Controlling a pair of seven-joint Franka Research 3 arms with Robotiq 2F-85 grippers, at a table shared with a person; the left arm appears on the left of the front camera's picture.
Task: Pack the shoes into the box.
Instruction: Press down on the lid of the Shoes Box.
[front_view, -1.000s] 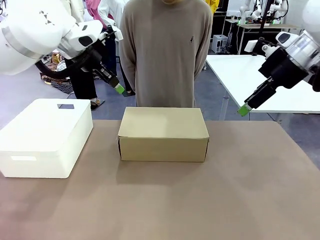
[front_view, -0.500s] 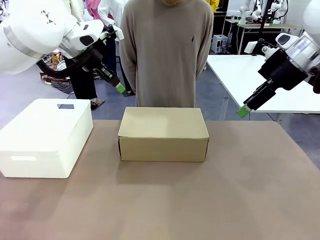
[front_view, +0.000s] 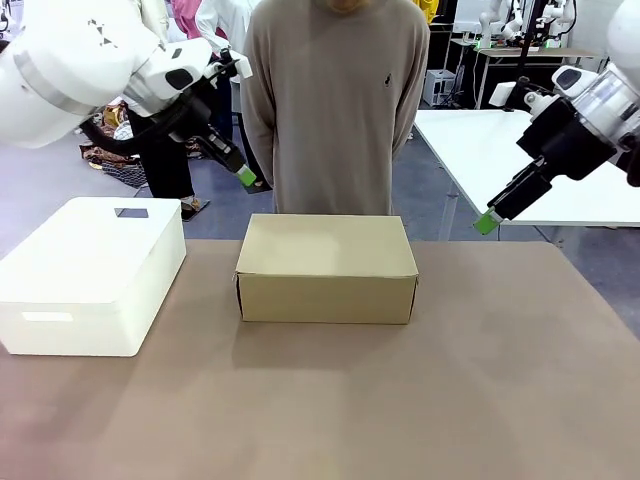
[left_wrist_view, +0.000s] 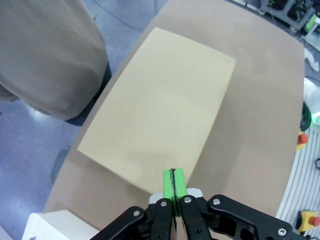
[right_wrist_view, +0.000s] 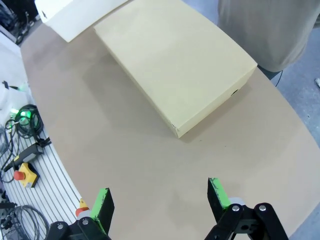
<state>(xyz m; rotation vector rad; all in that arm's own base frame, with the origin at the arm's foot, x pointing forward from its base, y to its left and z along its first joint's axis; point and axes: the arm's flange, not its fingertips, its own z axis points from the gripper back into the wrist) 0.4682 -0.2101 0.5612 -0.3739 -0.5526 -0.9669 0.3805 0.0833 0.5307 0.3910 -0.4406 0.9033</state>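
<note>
The box (front_view: 327, 266) is a plain brown cardboard shoebox with its lid down, standing at the middle of the far side of the table; it also appears as the box (left_wrist_view: 160, 107) and the box (right_wrist_view: 172, 62). The shoes are hidden or out of view. My left gripper (front_view: 246, 177) hangs in the air up left of the box, its green pads pressed together and holding nothing, as the left gripper (left_wrist_view: 173, 183) shows. My right gripper (front_view: 486, 221) hovers high to the right of the box, and the right gripper (right_wrist_view: 160, 198) stands open and empty.
A larger white box (front_view: 92, 272) sits on the table's left side. A person in a beige sweater (front_view: 335, 100) stands right behind the shoebox at the far edge. The brown tabletop (front_view: 400, 400) in front of the boxes is bare.
The left gripper has drifted slightly to the right. The right gripper, the boxes and the person are as before.
</note>
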